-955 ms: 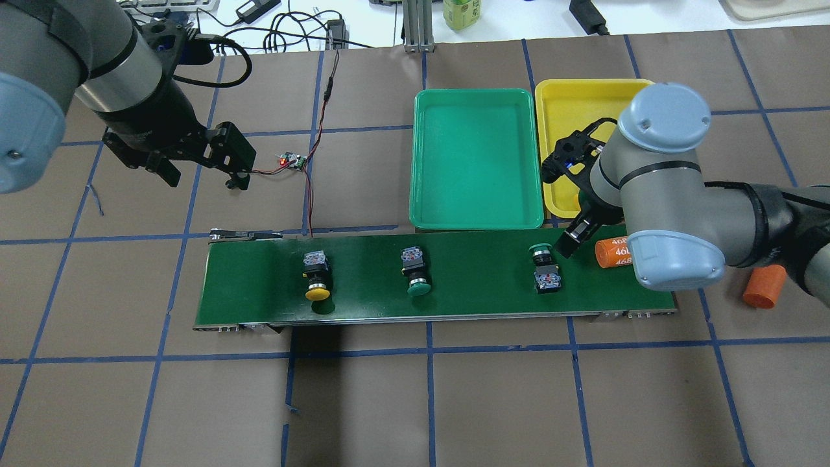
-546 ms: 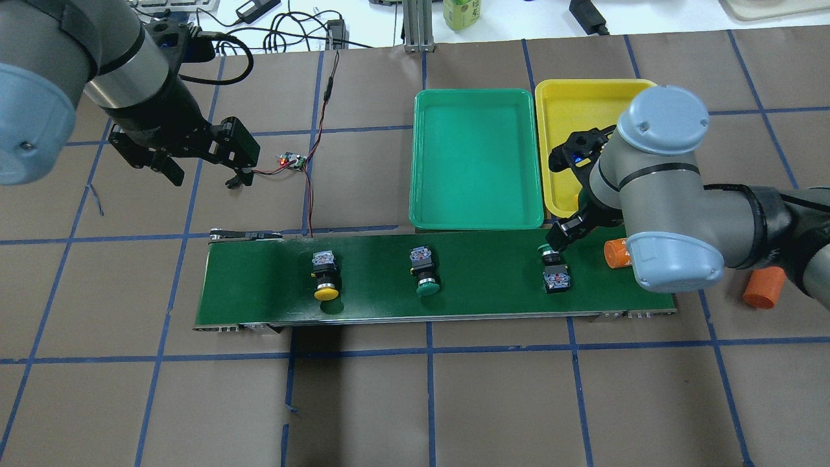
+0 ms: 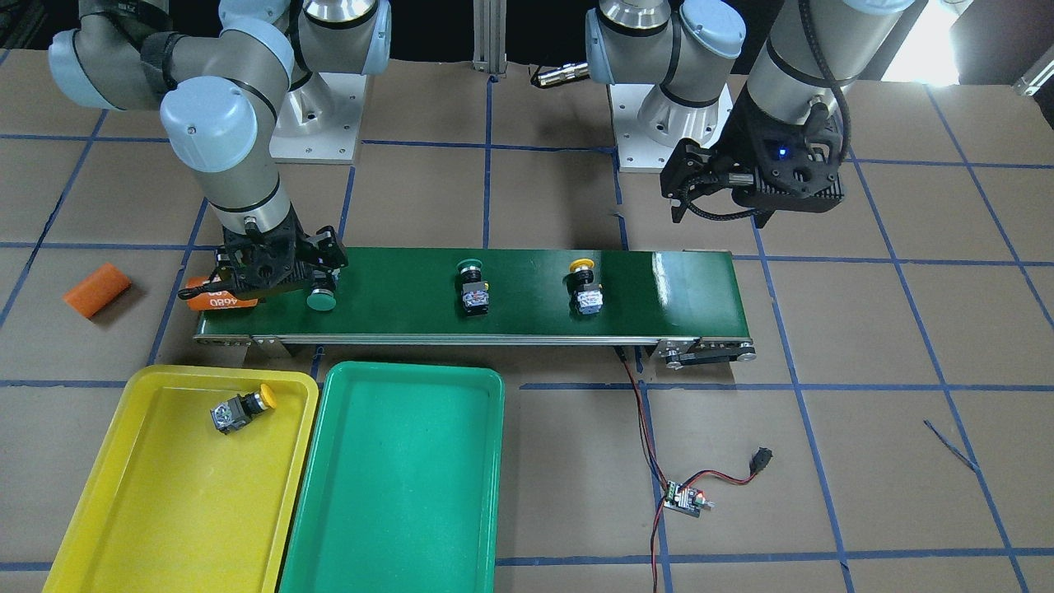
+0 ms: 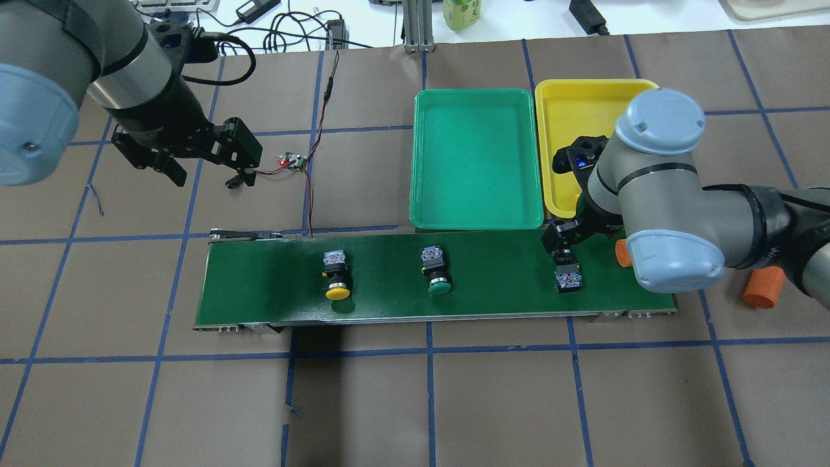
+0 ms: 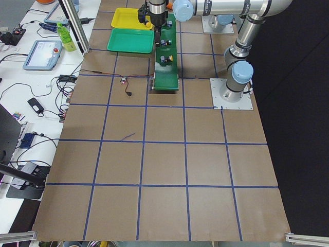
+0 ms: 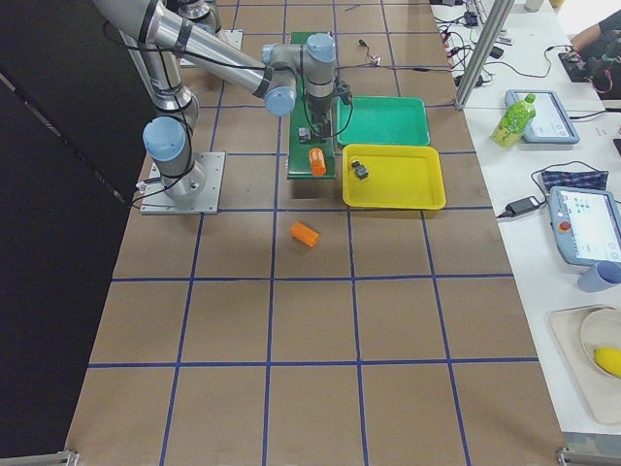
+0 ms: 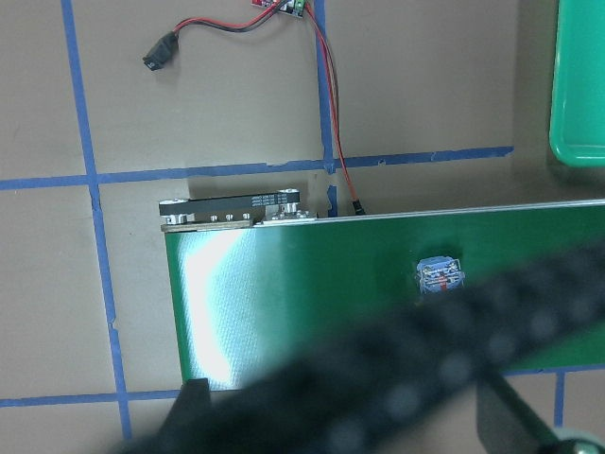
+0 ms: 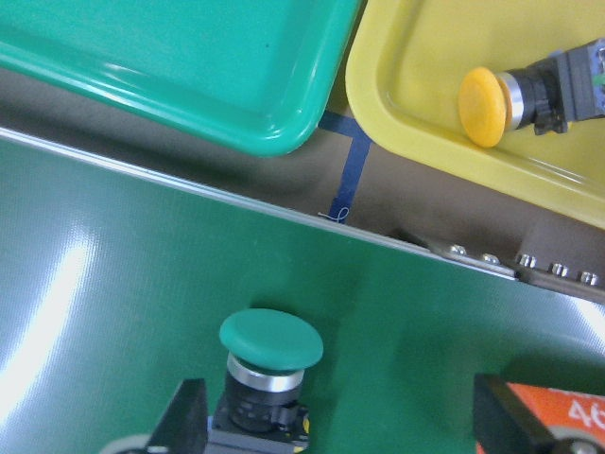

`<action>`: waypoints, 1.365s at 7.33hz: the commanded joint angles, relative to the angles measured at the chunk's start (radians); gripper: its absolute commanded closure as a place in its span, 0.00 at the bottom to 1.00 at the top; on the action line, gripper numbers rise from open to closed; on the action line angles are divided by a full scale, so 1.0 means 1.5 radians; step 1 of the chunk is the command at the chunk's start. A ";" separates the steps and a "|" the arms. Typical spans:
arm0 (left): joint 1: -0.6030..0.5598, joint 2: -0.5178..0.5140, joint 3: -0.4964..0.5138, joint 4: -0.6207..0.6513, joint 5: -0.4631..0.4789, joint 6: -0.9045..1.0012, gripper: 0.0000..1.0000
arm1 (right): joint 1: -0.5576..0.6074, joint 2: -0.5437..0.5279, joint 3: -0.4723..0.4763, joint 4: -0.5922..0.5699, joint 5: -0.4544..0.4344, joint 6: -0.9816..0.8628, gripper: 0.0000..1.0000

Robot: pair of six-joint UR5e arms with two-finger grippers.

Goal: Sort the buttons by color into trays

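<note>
the left gripper (image 4: 206, 176) hangs released and empty, well off the belt (image 4: 382, 301). a yellow button (image 4: 337, 280) and a green button (image 4: 436, 276) lie on the belt, far from both jaws. the right gripper (image 8: 340, 416) stands open astride a second green button (image 8: 269, 364). beyond its jaws are the green tray (image 4: 476, 214) and the yellow tray (image 4: 564, 117), which holds a second yellow button (image 3: 241, 408).

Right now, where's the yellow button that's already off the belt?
In the front-facing view, lower left: the yellow button lies on its side in the yellow tray, near the end nearest the belt, green tray alongside.
</note>
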State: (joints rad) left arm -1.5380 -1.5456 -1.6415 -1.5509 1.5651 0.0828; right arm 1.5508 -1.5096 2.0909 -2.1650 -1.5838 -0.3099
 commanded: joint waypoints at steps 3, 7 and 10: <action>-0.001 0.003 -0.005 0.001 0.001 0.000 0.00 | 0.000 0.017 0.000 -0.001 0.000 0.067 0.06; -0.001 0.002 -0.001 0.000 0.005 0.000 0.00 | -0.005 0.032 0.014 0.014 -0.009 0.068 0.90; 0.000 0.003 0.004 0.000 0.005 0.002 0.00 | -0.002 0.038 -0.043 0.011 0.005 0.152 1.00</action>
State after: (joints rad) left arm -1.5399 -1.5419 -1.6408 -1.5498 1.5723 0.0846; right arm 1.5449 -1.4575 2.0778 -2.1499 -1.5835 -0.1550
